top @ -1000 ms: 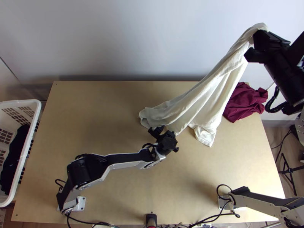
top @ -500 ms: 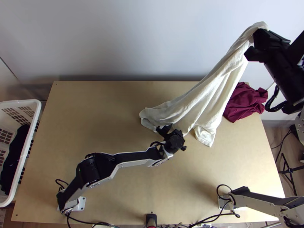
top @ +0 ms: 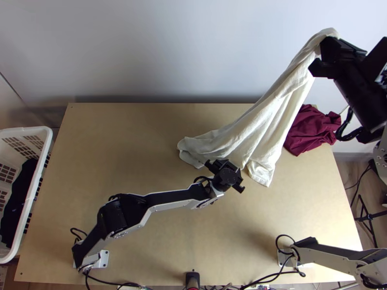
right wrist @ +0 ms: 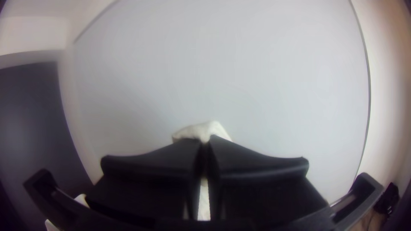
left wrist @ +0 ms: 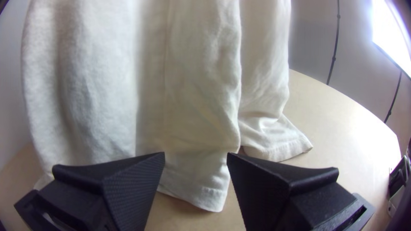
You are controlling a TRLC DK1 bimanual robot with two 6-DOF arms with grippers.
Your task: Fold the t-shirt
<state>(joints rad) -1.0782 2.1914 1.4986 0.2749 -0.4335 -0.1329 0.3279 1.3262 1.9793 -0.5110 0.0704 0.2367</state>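
Observation:
In the top view my right gripper (top: 325, 48) is high at the upper right, shut on the upper end of the white t-shirt (top: 273, 113). The shirt hangs in long folds down to the table, its lower edges lying on the wood. My left gripper (top: 221, 166) is low at the shirt's near edge. In the left wrist view my left gripper (left wrist: 196, 156) stands open, the hanging shirt (left wrist: 188, 85) in front of and between its fingers. The right wrist view has my right gripper (right wrist: 205, 143) closed on a bunched bit of shirt (right wrist: 203, 129).
A dark red cloth (top: 312, 128) lies bunched at the table's far right corner, just beside the shirt. Left of the table (top: 121, 154) stands a white basket (top: 41, 186) with dark cloth inside. A wall rises behind the table.
My left gripper has moved to the right along the shirt's near edge and turned a little. The right gripper has stayed in place, still holding the shirt.

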